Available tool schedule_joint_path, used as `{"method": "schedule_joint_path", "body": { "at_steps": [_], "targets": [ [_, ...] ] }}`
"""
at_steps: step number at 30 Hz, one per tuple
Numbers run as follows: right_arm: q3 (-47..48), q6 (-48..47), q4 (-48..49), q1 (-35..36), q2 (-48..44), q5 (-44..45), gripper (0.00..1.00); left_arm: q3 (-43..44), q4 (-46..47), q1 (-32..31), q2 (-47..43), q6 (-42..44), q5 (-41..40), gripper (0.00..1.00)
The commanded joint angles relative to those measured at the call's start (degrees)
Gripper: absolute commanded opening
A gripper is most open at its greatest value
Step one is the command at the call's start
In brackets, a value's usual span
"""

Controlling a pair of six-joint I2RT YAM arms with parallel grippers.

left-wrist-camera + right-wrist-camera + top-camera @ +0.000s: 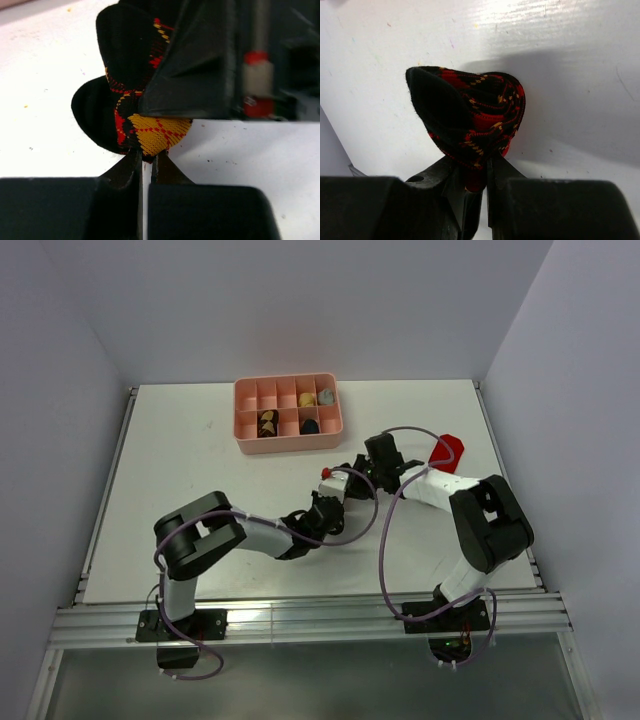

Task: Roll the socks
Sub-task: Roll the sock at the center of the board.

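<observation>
My left gripper (145,156) is shut on the edge of a black sock with a tan argyle diamond (155,131), bunched just above the white table. My right gripper (477,165) is shut on a bunched black sock with red-orange diamonds (480,117). In the top view the two grippers, left (337,499) and right (349,480), meet tip to tip at mid-table, and the fabric between them is mostly hidden. The right gripper's body fills the upper right of the left wrist view. The plain red sock (447,452) lies on the table to the right of the right wrist.
A pink compartment tray (287,443) stands at the back centre with small rolled items in several cells. White walls close in the table on the left, back and right. Purple cables loop from both arms over the table's middle.
</observation>
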Motion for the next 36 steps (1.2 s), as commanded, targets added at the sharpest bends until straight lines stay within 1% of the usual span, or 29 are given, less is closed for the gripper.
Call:
{"method": "schedule_joint_path", "body": {
  "at_steps": [1,2,4,5,6,8,10,11,15,17,19,20,22,25,31,36],
  "targets": [
    [-1.54,1.64,2.67,0.98,-1.84,-6.49,0.09,-2.20,-3.05,4.74,-0.59,-6.29,13.93,0.01],
    [-1.89,1.64,3.11,0.80,-2.19,-6.49,0.15,-2.64,-3.05,6.76,-0.85,-7.09,16.39,0.01],
    [-2.95,2.34,4.69,0.45,-3.24,-6.93,0.22,-3.00,-2.96,8.61,-1.47,-8.84,22.54,0.01],
    [-3.38,2.60,5.39,0.19,-3.51,-7.19,0.29,-2.56,-3.23,9.49,-1.56,-9.37,24.48,0.01],
    [-4.26,2.78,6.71,-0.34,-3.95,-7.45,0.33,-2.21,-4.27,11.07,-1.47,-10.08,27.54,0.01],
    [-4.97,3.39,6.98,-0.95,-4.30,-7.80,0.40,-0.98,-5.24,12.74,-1.21,-10.26,29.76,0.01],
    [-5.93,3.57,8.91,-1.83,-4.48,-8.24,0.44,-0.19,-6.56,13.28,-0.86,-10.09,31.95,0.00],
    [-6.46,3.66,9.53,-2.18,-4.65,-9.03,0.48,0.86,-7.26,13.54,-0.77,-10.00,32.58,0.01],
    [-10.40,4.62,15.48,-3.85,-6.76,-10.62,0.60,3.77,-10.43,14.86,0.46,-9.12,34.96,0.01],
    [-11.91,4.72,18.74,-4.91,-8.60,-10.97,0.67,5.87,-12.53,15.56,1.51,-8.77,37.94,0.01],
    [-14.10,4.80,20.24,-6.13,-10.10,-10.18,0.71,7.63,-14.64,16.00,2.74,-8.50,39.26,0.01],
    [-16.11,5.06,22.69,-6.58,-11.41,-9.92,0.72,9.12,-16.13,16.44,3.18,-8.41,40.66,0.01],
    [-18.15,5.85,25.43,-8.15,-12.30,-9.48,0.77,10.88,-17.02,16.79,4.32,-8.50,41.72,0.01],
    [-21.31,6.29,29.82,-8.95,-13.00,-8.16,0.80,11.68,-17.20,17.67,4.94,-9.55,44.09,0.00],
    [-26.67,8.84,39.22,-10.09,-12.04,-6.05,0.82,12.56,-17.03,19.87,6.26,-13.42,48.75,0.01],
    [-28.52,11.56,48.45,-11.50,-8.00,-5.52,0.84,12.38,-16.23,21.28,7.23,-17.29,52.26,0.01]
  ]
}}
